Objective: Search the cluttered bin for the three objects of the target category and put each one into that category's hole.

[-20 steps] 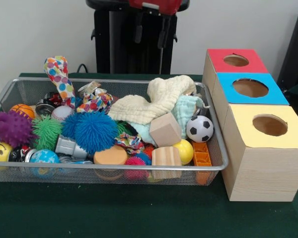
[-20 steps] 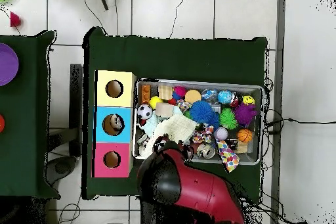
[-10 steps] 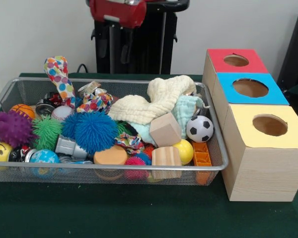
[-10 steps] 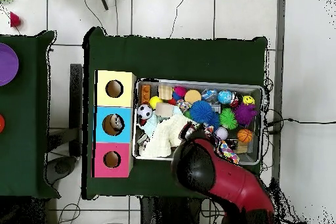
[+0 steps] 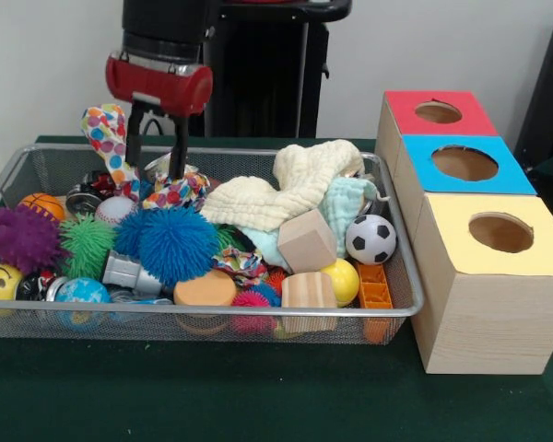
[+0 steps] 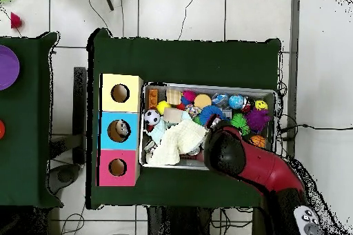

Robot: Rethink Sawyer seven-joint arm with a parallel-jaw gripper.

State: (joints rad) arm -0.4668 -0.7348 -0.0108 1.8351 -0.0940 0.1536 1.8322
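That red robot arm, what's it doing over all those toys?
The red robot arm's gripper hangs open over the far left part of a wire bin full of toys, just above a colourful spotted cloth toy. It holds nothing yet. Beside the bin stand three wooden boxes with holes: red, blue and yellow.

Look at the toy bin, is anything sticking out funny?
Yes: the polka-dot cloth toy at the bin's back stands up above the rim while the rest lies lower. The gripper hangs right beside it. Nothing looks spilled.
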